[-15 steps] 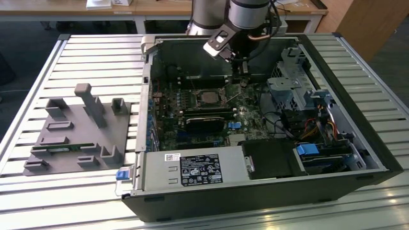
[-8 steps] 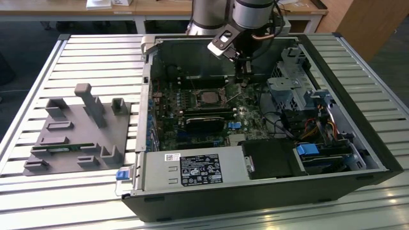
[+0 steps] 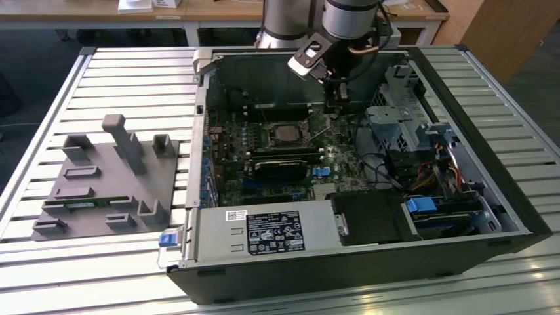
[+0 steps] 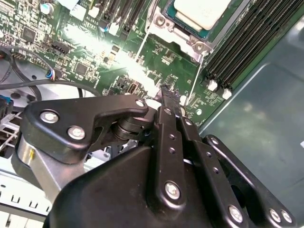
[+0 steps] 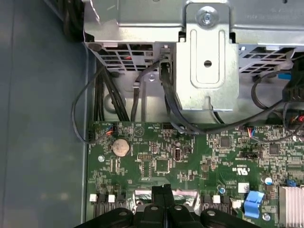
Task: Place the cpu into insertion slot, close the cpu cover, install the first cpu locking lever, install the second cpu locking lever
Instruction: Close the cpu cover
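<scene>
Gripper: you see the black two-finger gripper [image 4: 167, 91] clenched, nothing visible between its fingers, its tip over the green motherboard [image 4: 156, 57].
Cpu: the flat square silver-grey cpu [image 4: 199, 10] lies near that tip, apart from it.
Cover: the thin silver-grey metal cpu cover [image 4: 180, 34] frames the cpu.
Count: one cpu, one cover, two thin wire levers [image 4: 198, 76].

My hand [image 4: 167, 93] hangs low over the green motherboard [image 4: 85, 57], fingertips pressed together just beside a thin wire lever [image 4: 196, 76]. Beyond them the cpu [image 4: 199, 10] sits framed by the cpu cover [image 4: 187, 40], with long memory slots [image 4: 247, 38] alongside.
</scene>
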You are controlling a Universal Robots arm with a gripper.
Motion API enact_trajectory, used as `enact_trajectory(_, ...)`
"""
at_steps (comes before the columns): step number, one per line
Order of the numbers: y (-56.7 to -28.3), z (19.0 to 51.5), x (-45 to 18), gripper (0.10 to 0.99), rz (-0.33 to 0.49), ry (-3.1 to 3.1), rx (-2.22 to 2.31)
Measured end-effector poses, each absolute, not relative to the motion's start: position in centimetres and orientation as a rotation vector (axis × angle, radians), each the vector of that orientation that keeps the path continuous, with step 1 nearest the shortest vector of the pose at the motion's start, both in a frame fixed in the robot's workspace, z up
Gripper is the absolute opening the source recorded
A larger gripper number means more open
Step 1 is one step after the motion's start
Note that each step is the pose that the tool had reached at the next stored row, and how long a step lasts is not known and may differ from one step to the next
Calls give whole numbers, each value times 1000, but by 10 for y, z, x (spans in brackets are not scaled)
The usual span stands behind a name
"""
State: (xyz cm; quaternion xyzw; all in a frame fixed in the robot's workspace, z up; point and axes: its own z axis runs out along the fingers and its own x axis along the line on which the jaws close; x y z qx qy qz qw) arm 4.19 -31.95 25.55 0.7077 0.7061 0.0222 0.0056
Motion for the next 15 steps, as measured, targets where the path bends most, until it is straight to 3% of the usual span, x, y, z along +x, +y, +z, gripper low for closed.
enact_trajectory(15,-316,253,55,106,58,2214,2219)
